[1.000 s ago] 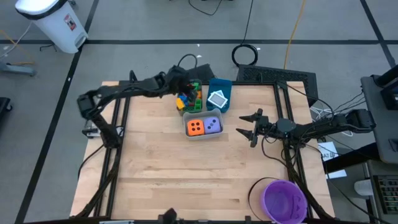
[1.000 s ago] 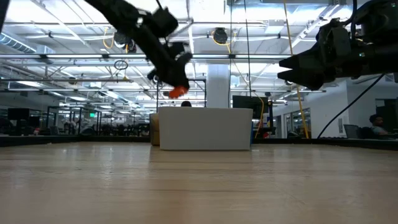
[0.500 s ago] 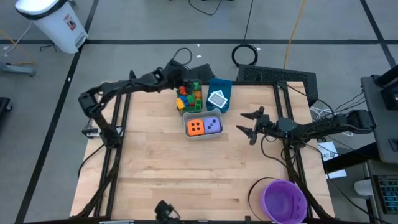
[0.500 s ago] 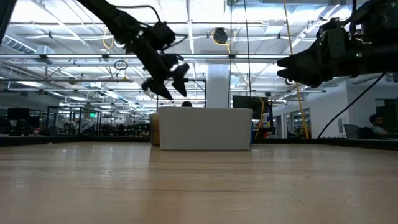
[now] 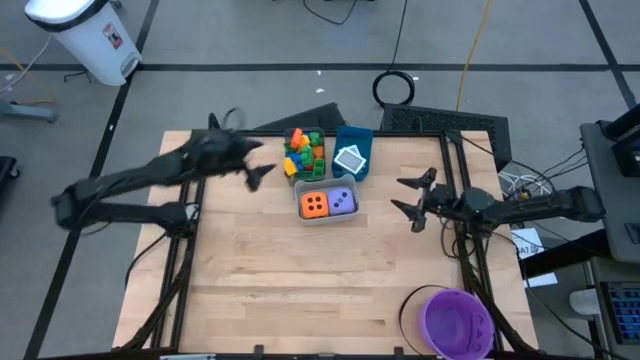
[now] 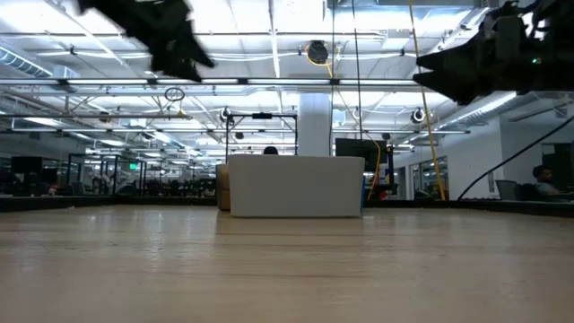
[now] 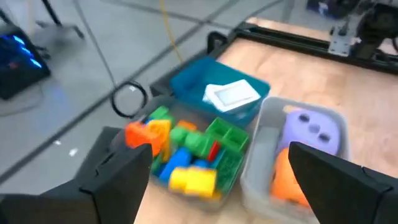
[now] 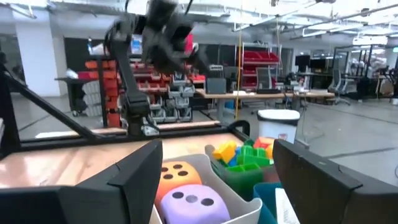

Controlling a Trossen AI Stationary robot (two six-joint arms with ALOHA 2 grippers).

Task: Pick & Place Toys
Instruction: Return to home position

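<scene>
Several small red, yellow, green, blue and orange bricks (image 5: 305, 152) lie heaped in a bin at the table's far side. Beside it, a blue bin (image 5: 354, 139) holds a white-teal tile (image 5: 349, 159). A grey bin (image 5: 327, 214) in front holds an orange die (image 5: 314, 204) and a purple die (image 5: 342, 201). My left gripper (image 5: 262, 162) hangs open and empty above the table, left of the bins. In the left wrist view its fingers frame the bricks (image 7: 186, 155). My right gripper (image 5: 398, 194) hangs open and empty, right of the grey bin.
A round purple bowl (image 5: 458, 322) stands at the table's near right corner. The bare wooden tabletop (image 5: 300, 280) spreads in front of the bins. In the low view both arms hang high on either side of the grey bin's wall (image 6: 296, 186).
My left gripper stood over the brick bin, shut on an orange brick. It has opened and let the brick go. It has then swung up and toward the table's left edge, clear of the bins. My right gripper has drawn back a little toward the right edge.
</scene>
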